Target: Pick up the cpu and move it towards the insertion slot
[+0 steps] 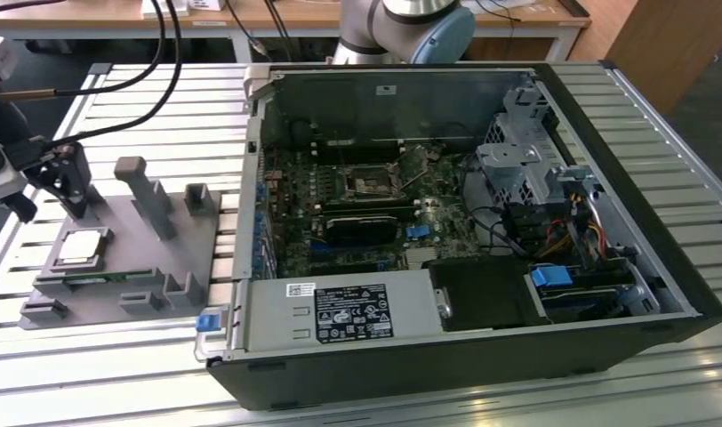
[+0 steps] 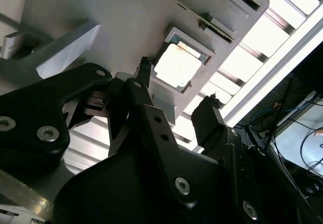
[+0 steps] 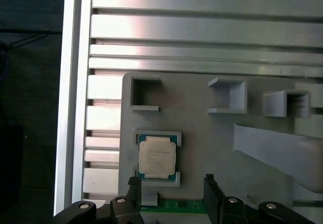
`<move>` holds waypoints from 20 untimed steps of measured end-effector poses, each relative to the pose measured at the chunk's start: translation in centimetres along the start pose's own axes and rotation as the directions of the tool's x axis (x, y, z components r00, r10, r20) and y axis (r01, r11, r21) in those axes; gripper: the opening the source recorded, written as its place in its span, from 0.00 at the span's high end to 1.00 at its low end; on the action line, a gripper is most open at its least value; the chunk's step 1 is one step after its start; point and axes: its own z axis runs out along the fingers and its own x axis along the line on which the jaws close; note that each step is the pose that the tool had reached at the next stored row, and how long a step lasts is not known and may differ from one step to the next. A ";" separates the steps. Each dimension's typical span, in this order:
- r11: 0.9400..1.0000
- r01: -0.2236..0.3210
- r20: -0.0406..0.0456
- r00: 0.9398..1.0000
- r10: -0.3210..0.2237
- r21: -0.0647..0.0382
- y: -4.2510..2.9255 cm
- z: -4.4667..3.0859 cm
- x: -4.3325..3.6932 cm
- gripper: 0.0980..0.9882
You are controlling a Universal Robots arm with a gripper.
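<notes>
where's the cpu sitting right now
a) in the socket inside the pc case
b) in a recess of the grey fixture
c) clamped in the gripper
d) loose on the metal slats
b: in the first wrist view the cpu lies flat in a framed recess of the grey fixture, and the open gripper holds nothing.

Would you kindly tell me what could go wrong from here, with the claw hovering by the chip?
1. The cpu lies in a walled recess of the grey fixture; the open claw may catch that frame instead of the chip's edges.
2. The fixture's upright posts stand close to the claw and could be struck.
3. The case wall stands between fixture and insertion slot; a low carry could hit it.
</notes>
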 end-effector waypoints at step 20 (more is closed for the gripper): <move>1.000 0.005 0.000 1.000 -0.005 0.003 -0.17 2.94 0.04 0.09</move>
